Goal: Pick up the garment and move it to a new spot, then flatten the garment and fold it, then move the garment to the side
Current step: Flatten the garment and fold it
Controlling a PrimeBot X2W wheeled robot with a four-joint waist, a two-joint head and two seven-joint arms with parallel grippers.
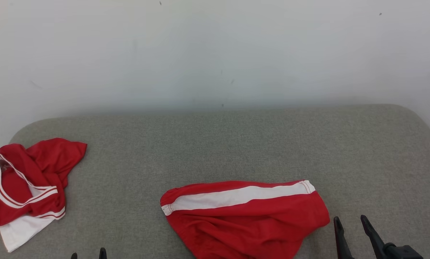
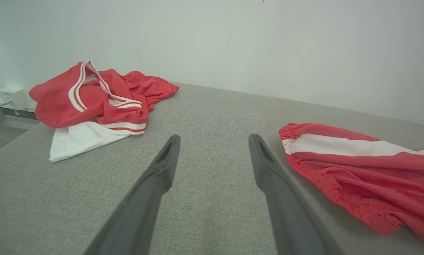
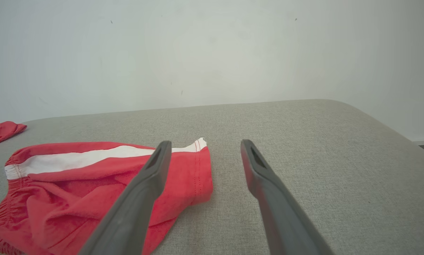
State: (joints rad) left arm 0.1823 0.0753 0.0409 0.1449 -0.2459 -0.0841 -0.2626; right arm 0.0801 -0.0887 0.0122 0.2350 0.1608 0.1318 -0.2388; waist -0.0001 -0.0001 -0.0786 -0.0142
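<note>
Red shorts [image 1: 247,219] with a white side stripe lie rumpled on the grey cushioned surface [image 1: 218,144], near the front edge at the middle. A crumpled red and white jersey [image 1: 24,183] lies at the far left. My right gripper [image 1: 350,219] stands open just right of the shorts' leg hem, holding nothing. My left gripper [image 1: 88,254] peeks in at the bottom edge, open, between the two garments. The left wrist view has the jersey [image 2: 98,102] ahead on the left, the shorts [image 2: 368,177] on the right, and bare fabric between the open fingers [image 2: 215,138]. The right wrist view puts the shorts [image 3: 73,184] under the left finger of my open gripper [image 3: 205,142].
A plain white wall [image 1: 215,54] rises right behind the surface. The surface's corners are rounded, and the part right of the shorts is bare fabric. A white wall box [image 2: 13,97] and a grey frame leg show beyond the left edge.
</note>
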